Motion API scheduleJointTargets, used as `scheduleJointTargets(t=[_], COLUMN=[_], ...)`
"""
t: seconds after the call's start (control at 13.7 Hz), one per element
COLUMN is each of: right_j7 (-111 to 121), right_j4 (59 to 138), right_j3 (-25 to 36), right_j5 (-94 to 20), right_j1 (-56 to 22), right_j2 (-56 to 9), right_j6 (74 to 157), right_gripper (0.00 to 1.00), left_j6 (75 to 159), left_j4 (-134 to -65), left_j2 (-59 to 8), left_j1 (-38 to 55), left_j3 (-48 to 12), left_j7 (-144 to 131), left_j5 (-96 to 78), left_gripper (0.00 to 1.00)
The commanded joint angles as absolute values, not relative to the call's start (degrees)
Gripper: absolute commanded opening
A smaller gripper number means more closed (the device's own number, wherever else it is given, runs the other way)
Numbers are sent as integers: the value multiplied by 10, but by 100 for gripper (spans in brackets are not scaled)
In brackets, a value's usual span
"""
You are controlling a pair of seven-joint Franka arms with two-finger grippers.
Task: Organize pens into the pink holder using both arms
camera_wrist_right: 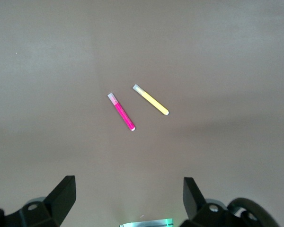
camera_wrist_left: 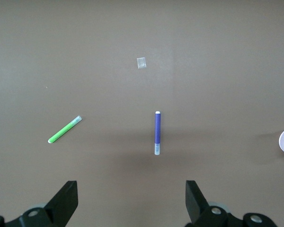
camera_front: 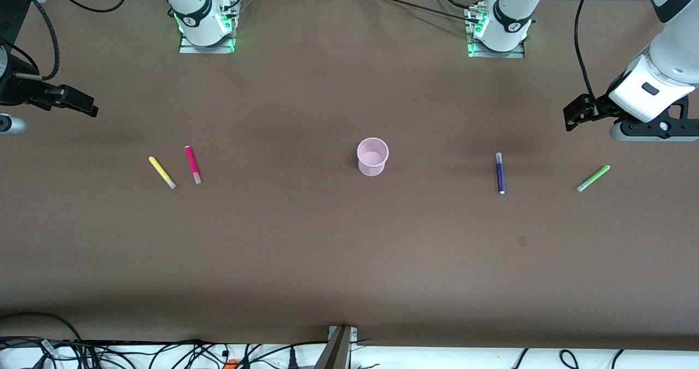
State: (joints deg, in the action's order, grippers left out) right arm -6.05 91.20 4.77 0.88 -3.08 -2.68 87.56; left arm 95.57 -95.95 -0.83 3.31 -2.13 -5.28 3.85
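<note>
nothing has gone in yet: the small translucent pale pink plastic holder (camera_front: 373, 156) stands upright and seemingly empty at the middle of the brown tabletop (camera_front: 349, 260), and all four pens lie flat on it. i judge this the opening step, each arm poised to choose a pen at its own end.

the right gripper (camera_wrist_right: 128, 201) hangs wide open and empty above the right arm's end, where the slim yellow marker pen (camera_front: 162, 172) and slim magenta-pink marker pen (camera_front: 193, 165) lie close together but apart. both long axes run roughly toward the front camera, pale ends nearer it, the yellow one more slanted.

the left gripper (camera_wrist_left: 131, 203) hangs open and empty above the left arm's end. the dark purple-blue marker pen (camera_front: 500, 173) points almost straight toward the front camera; the light green marker pen (camera_front: 593, 178) lies well apart from it, strongly diagonal.

next, each gripper likely needs to descend, fingers straddling a pen across its long axis.
</note>
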Motion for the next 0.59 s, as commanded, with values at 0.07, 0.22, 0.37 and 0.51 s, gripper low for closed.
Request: scheduleJointTargets(t=[0.07,0.22,0.37,0.51], right_j7=[-68,-73,-64,-64], right_j4=[902,898,899,901], right_j3=[45,44,41,36], right_j5=[18,18,22,21], right_j1=[-23,-24,-25,-49], right_j2=[-33,-32,-36,-55], right_j6=[854,822,836,868], right_gripper=[100,100,100,100], left_j6=[948,948,948,949], left_j4=[-954,-953,-953,-954], left_j2=[-7,-7,-7,-7], left_j1=[33,33,33,33], left_j3=[-18,-18,-18,-18], left_j7=[-40,-40,-40,-40], left_j5=[20,20,20,20], left_gripper=[100,100,100,100])
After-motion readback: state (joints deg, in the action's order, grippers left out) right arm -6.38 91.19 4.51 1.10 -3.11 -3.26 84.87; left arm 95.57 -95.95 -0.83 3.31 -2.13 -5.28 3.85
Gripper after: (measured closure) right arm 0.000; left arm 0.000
